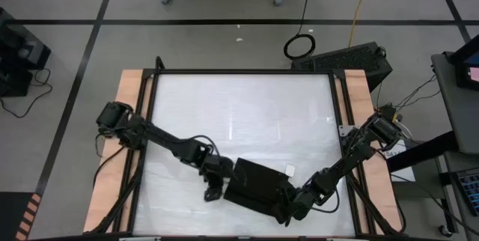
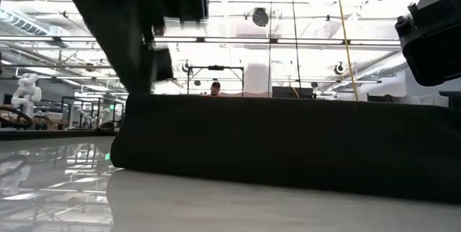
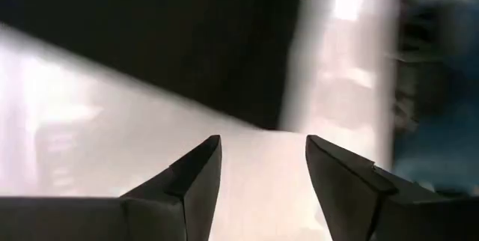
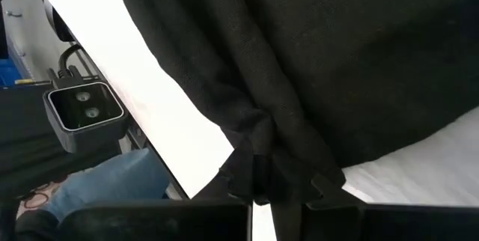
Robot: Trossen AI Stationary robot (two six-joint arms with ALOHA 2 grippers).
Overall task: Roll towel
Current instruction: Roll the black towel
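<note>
The black towel [image 1: 258, 182] lies near the table's front edge, partly folded or gathered, with its small white tag [image 1: 289, 170] at its right edge. In the low view the towel [image 2: 288, 145] fills the middle as a dark band on the table. My left gripper [image 1: 213, 188] is open and empty just left of the towel; the left wrist view shows its fingers [image 3: 262, 147] apart over bare table, the towel [image 3: 187, 39] ahead of them. My right gripper [image 1: 288, 209] is shut on the towel at its near right corner. My right gripper pinches a bunched fold of the towel [image 4: 262, 147] between its two fingers, at the towel's near right corner. The cloth gathers into creases that run into the fingers, several layers together. The fingers come in slanting from the table's right side. The rest of the towel [image 4: 359, 54] spreads away from them over the table.
The white table top [image 1: 239, 114] lies bare beyond the towel, inside a black frame [image 1: 243, 71] with wooden side strips [image 1: 131, 121]. A camera module [image 4: 82, 110] stands at the table's front edge close to my right gripper. A person [image 2: 215, 88] shows far behind the table.
</note>
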